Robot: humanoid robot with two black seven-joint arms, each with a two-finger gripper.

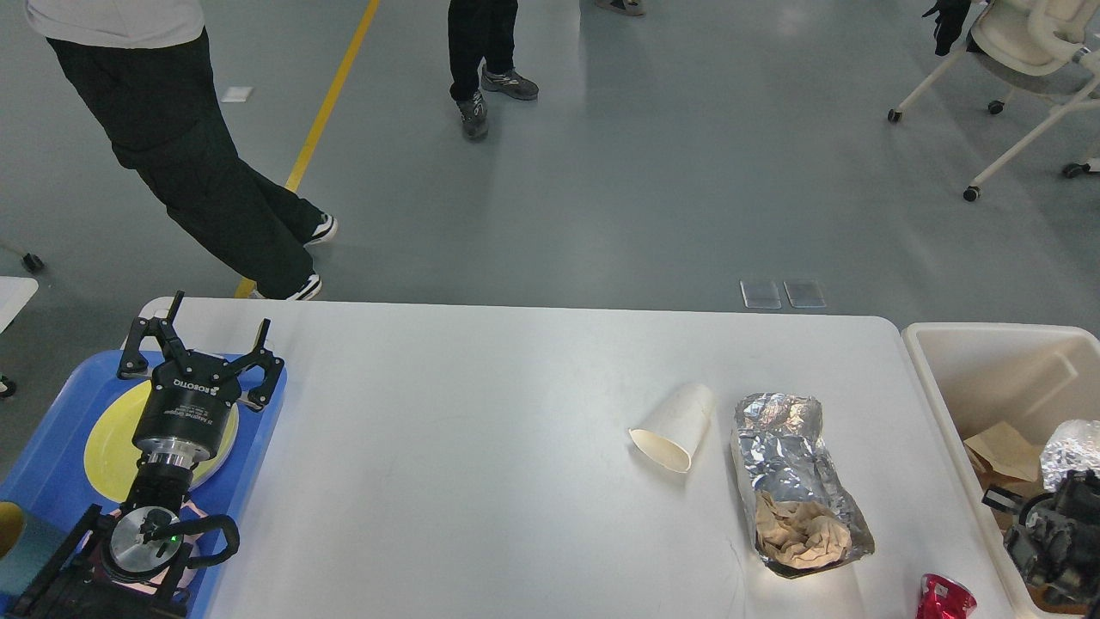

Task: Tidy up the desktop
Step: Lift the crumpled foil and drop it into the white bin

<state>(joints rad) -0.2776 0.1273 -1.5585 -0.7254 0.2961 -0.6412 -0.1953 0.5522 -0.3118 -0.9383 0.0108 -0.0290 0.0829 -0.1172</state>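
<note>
The white desktop (481, 447) carries a paper cup (675, 425) lying on its side, an opened foil bag (786, 464) with crumpled brown paper (799, 533) in its mouth, and a red wrapper (945, 597) at the front edge. My left gripper (219, 316) is open and empty above the blue tray (43, 456) at the left. My right gripper (1044, 533) is low inside the cream bin (988, 361) at the right. It is dark, and its fingers cannot be told apart. A crumpled foil ball (1070, 447) lies in the bin just beyond it.
A yellow plate (107, 434) lies on the blue tray under my left arm. Brown paper (1001, 451) lies in the bin. A person (172, 146) walks close to the table's far left corner. Another stands further back. A wheeled chair (1023, 52) is far right.
</note>
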